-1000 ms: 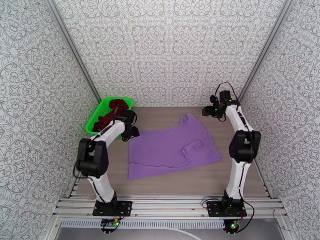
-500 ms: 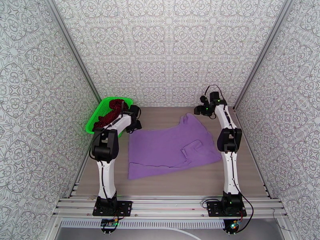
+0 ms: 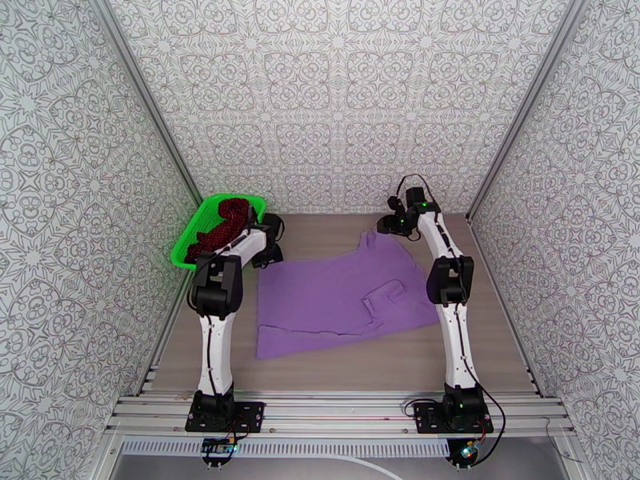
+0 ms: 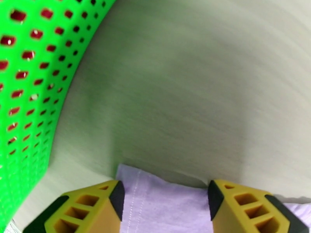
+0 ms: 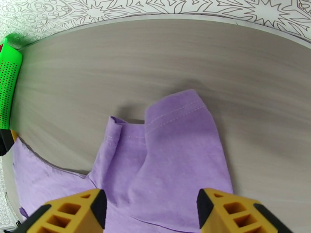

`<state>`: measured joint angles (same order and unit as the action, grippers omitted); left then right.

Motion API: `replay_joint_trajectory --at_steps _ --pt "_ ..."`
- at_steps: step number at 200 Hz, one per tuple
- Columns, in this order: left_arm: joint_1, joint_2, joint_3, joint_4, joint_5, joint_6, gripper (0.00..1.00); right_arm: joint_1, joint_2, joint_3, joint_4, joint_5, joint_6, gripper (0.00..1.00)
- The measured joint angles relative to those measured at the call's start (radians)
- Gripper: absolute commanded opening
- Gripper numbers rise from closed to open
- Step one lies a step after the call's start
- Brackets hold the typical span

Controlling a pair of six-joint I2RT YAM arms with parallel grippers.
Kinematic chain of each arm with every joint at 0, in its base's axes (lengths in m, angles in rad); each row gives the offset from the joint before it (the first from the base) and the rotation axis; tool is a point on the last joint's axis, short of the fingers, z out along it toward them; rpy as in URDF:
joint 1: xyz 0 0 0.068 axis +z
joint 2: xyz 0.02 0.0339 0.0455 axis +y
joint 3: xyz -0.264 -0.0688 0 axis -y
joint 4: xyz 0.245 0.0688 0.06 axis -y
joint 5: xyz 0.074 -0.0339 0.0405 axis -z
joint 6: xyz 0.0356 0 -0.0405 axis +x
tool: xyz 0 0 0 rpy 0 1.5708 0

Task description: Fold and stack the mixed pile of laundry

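Clearly left gripper [image 4: 164, 195] and right gripper [image 5: 151, 206] gape empty over the shirt's [image 5: 175, 152] far edge; a shallow pinch may miss the thin hem.

Ahead of my left jaws the worktop [image 4: 186, 94] lies bare, but the green basket [image 4: 27, 94] walls off their left side at close range. Ahead of my right jaws, past the T-shirt [image 5: 175, 160] sleeve, bare worktop runs to the patterned back wall [image 5: 194, 4]. The near strip is open too.
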<state>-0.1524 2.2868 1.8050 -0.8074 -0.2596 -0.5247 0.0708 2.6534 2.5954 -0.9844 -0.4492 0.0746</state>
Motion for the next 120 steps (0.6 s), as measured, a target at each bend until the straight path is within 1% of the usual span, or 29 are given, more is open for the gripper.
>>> replay_joint_trajectory --at_steps 33,49,67,91,120 --pt "0.000 0.001 0.000 0.001 0.013 0.007 0.26 0.000 0.000 0.000 0.016 0.017 0.008 0.59" --pt "-0.003 0.001 0.000 0.001 0.027 0.013 0.19 0.000 0.000 0.000 0.030 0.033 0.014 0.58" --pt "-0.011 0.001 0.000 0.001 0.030 0.028 0.18 0.000 0.006 0.007 0.044 0.050 0.025 0.57" --pt "-0.027 0.001 0.000 0.001 0.030 0.033 0.18 0.000 0.056 0.075 0.044 0.076 0.040 0.56" --pt "-0.048 0.001 0.000 0.001 0.031 0.037 0.17 0.002 0.079 0.083 0.029 0.105 0.081 0.55"
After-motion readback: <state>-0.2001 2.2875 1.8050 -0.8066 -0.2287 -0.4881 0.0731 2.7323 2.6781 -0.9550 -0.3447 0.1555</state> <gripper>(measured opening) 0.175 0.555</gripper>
